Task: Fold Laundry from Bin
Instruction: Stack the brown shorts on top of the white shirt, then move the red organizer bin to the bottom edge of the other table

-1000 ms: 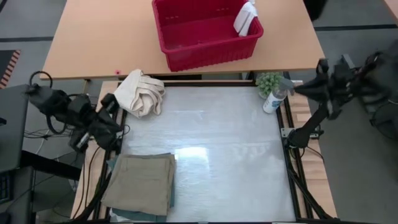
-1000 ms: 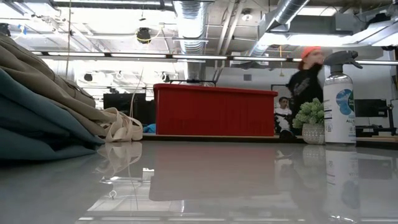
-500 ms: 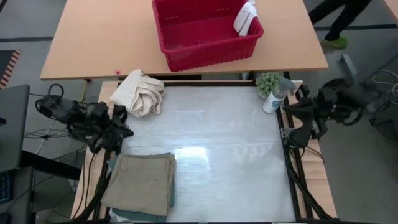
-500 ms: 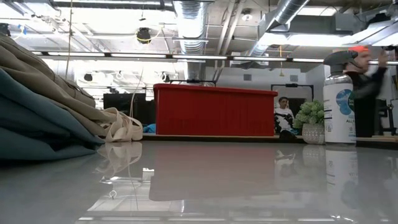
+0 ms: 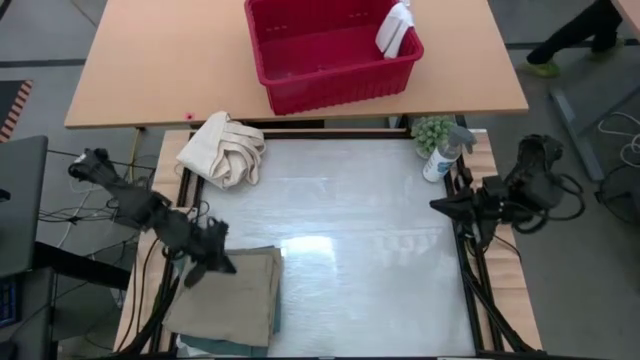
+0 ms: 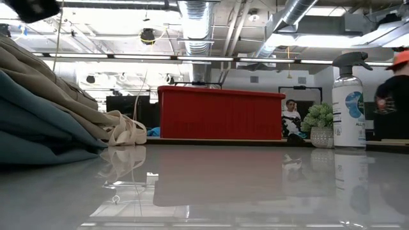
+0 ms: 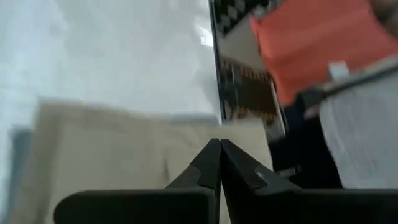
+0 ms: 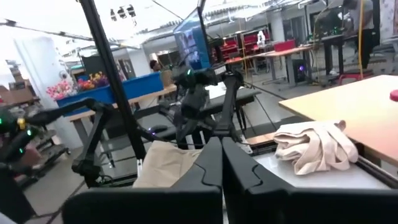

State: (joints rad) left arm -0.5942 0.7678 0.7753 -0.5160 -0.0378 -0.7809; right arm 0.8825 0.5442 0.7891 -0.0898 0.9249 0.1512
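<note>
The left gripper (image 5: 218, 262) hangs over the far left corner of the folded tan khaki trousers (image 5: 228, 295), its fingers pressed together with nothing between them. The right gripper (image 5: 441, 205) sits at the right edge of the white table (image 5: 360, 260), near the spray bottle (image 5: 440, 158); its jaws are also closed and empty.

The trousers lie at the near left of the table on top of a teal-green garment (image 6: 35, 128), which shows only as a thin edge from above. The red bin (image 5: 330, 50) stands on the wooden table beyond, with 1 small white cloth (image 5: 394, 28) draped over its far right corner.

Risks, as I judge them:
- The left gripper is well above the finished stack, but a lower sweep across it could drag the top layer and undo the fold.
- The right arm would pass close by the spray bottle and the small potted plant (image 5: 431, 130) on a reach toward the bin, and a low path could knock the bottle over.
- The cream canvas bundle (image 5: 224, 148) lies near the left arm's route to the bin and could be snagged.

Hard to make out: the low view cannot see inside the bin, and the left wrist view is blurred beyond the trousers. A person (image 6: 395, 96) at the room's right is cut off by the frame.
</note>
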